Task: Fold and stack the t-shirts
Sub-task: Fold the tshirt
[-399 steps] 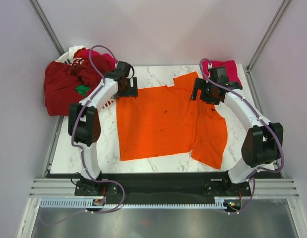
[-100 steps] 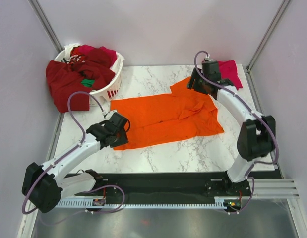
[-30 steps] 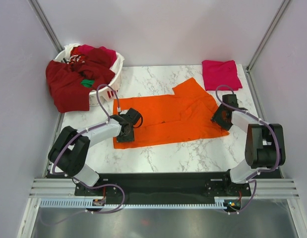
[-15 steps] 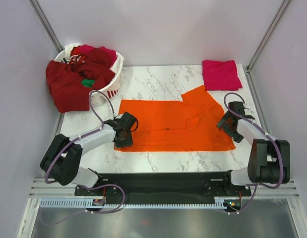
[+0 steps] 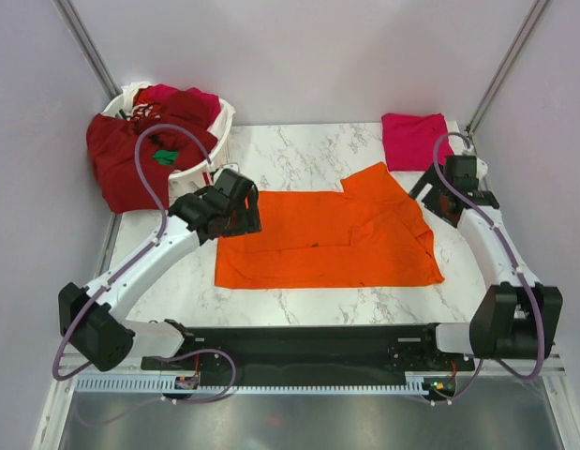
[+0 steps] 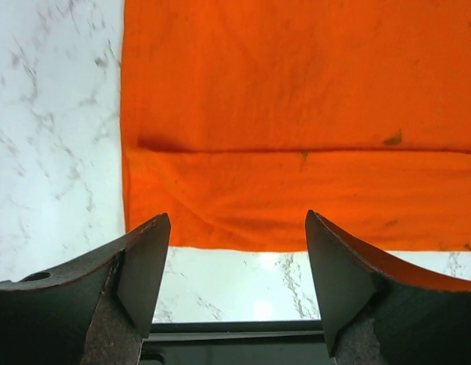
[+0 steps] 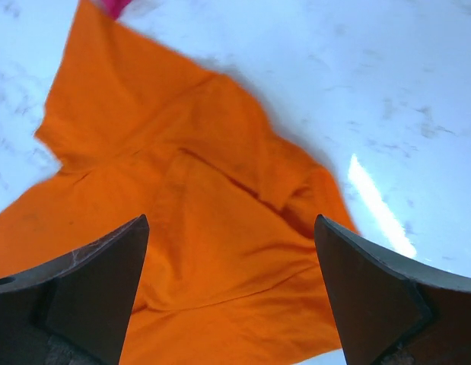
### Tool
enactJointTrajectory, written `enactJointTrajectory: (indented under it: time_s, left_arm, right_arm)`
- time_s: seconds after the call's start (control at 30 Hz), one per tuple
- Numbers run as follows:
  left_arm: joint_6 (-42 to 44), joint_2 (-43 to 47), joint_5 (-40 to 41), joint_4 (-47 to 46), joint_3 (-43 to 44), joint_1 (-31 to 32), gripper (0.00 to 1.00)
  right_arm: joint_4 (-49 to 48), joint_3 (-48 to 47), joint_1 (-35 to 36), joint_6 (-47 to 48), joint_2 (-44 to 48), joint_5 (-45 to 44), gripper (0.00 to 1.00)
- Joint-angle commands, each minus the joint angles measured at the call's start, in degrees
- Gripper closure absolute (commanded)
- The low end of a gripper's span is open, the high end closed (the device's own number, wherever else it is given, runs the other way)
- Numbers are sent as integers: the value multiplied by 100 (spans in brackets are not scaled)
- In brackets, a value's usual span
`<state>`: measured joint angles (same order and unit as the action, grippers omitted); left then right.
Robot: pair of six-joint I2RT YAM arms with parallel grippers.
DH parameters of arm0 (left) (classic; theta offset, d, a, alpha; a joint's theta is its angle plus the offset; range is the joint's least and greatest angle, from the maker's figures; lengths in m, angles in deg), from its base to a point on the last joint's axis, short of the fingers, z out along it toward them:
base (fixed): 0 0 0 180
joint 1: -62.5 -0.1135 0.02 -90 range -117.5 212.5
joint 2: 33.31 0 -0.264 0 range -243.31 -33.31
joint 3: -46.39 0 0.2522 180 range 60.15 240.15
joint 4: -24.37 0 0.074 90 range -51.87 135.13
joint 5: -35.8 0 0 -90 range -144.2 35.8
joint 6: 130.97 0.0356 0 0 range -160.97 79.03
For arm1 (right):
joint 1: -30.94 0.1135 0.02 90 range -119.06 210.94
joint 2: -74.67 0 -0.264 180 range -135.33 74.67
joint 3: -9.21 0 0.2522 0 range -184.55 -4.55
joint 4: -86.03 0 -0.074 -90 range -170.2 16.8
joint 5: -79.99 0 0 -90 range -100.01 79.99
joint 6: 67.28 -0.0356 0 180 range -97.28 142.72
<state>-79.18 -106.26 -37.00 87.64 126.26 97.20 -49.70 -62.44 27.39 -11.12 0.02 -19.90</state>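
Observation:
The bright orange t-shirt (image 5: 327,234) lies flat on the marble table, folded in half lengthwise, one sleeve pointing to the far right. It fills part of the left wrist view (image 6: 296,114) and the right wrist view (image 7: 189,258). My left gripper (image 5: 235,208) hovers over the shirt's left end, open and empty (image 6: 237,251). My right gripper (image 5: 438,195) hovers beside the shirt's right end, open and empty (image 7: 231,266). A folded magenta-pink t-shirt (image 5: 416,139) lies at the far right corner. Dark red, crimson and green shirts (image 5: 140,150) are heaped in and over the basket.
The white slotted basket (image 5: 215,141) stands at the far left corner, on the table. Bare marble (image 5: 299,150) lies beyond the orange shirt and along the near edge (image 5: 299,305). Metal frame posts stand at both back corners.
Both grippers have let go of the orange shirt and lifted away toward the far side. The shirt now lies flat, its near edge straight.

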Motion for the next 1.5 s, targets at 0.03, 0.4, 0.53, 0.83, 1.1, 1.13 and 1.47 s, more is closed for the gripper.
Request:
enactJointTrajectory:
  time_s: [0.03, 0.4, 0.53, 0.83, 1.1, 1.13, 1.47]
  left_arm:
    - [1087, -475, 592, 313, 903, -51, 21]
    - [1677, 1211, 1129, 103, -290, -77, 19]
    - [1651, 1783, 1058, -187, -826, -86, 19]
    - [1519, 2276, 1252, -425, -1399, -86, 19]
    - [1528, 2101, 1252, -487, -1451, -86, 19]
    - [1528, 2092, 1260, -496, -1451, -86, 19]
    - [1545, 1960, 1296, -505, -1487, -86, 20]
  right_arm:
    - [-335, -1161, 642, 466, -1058, 971, 2]
    - [-220, -3772, 1014, 704, -3880, 436, 9]
    - [-185, -4484, 1023, 713, -4653, 409, 13]
    - [148, -5952, 1287, 959, -5964, -231, 21]
    - [184, -6182, 1296, 1038, -6351, -742, 25]
    - [184, -6199, 1296, 1038, -6395, -751, 26]
    - [140, -6147, 1287, 968, -6826, -637, 49]
